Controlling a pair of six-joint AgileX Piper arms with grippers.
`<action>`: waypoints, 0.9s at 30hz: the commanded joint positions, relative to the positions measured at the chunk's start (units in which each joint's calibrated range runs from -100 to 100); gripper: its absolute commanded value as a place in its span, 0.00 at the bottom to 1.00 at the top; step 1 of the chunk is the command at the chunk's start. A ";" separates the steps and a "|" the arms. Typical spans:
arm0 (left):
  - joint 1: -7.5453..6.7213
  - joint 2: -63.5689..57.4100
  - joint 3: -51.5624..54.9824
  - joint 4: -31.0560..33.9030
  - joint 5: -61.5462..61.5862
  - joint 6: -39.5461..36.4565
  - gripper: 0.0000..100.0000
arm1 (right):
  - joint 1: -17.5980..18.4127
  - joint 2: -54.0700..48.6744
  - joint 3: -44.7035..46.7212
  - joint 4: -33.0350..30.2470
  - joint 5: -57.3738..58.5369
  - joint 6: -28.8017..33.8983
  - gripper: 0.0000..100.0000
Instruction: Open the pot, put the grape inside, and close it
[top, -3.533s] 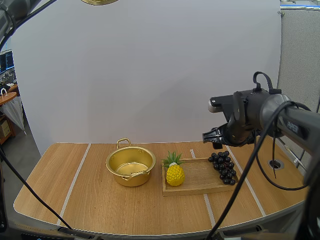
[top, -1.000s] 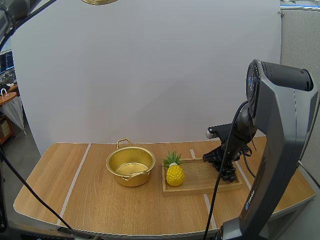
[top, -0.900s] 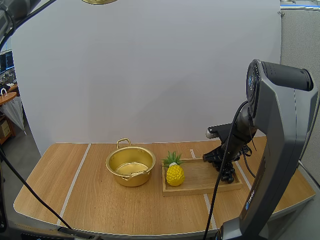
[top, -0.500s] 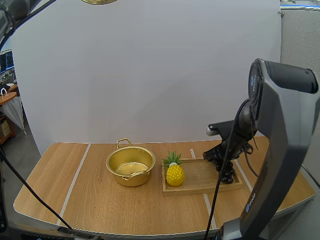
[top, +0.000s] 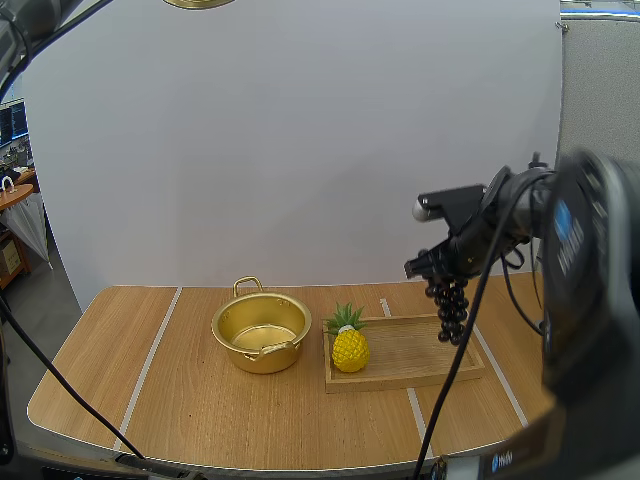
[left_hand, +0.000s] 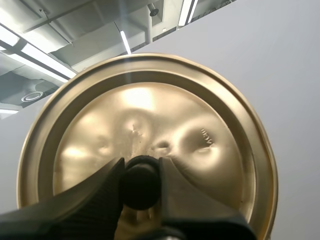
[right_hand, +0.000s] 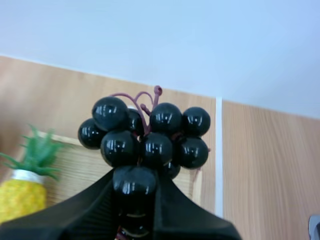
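1. My right gripper (top: 430, 270) is pinching the bunch of grapes (top: 449, 305) at its top end. The fingers are closed in tight on the berries there, and the rest of the bunch is dangling straight down.
2. The grapes are hanging in the air over the right end of the wooden tray (top: 400, 378), well apart from the pot (top: 262, 335).
3. The right wrist view is looking down along the fingers. One shiny dark berry is sitting squeezed between the tips, the other berries are bunching up past it, and a reddish stem is curling out of the middle.
4. The pot is sitting open on the table (top: 190, 410), just beside the tray's left end, with one of its handles pointing toward the back.
5. My left gripper (left_hand: 140, 176) is clamping the black knob (left_hand: 140, 186) of the gold lid (left_hand: 150, 115), one finger on each side of it. It's holding the lid way up high, so the high view is catching just a bit of its rim at the very top.
6. A toy pineapple (top: 349, 348) is standing upright on the tray's left end, between the pot and the grapes.
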 joint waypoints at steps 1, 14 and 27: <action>-0.15 -0.40 -0.59 0.04 -2.72 -0.68 0.00 | 2.68 -7.00 -2.85 1.91 7.86 -0.62 0.00; -0.15 -0.40 -0.59 0.04 -2.72 -0.68 0.00 | 15.18 -8.44 -15.42 7.31 22.09 3.56 0.00; -0.15 -0.40 -0.59 0.04 -2.72 -0.68 0.00 | 26.11 1.98 -21.50 7.09 19.05 8.16 0.00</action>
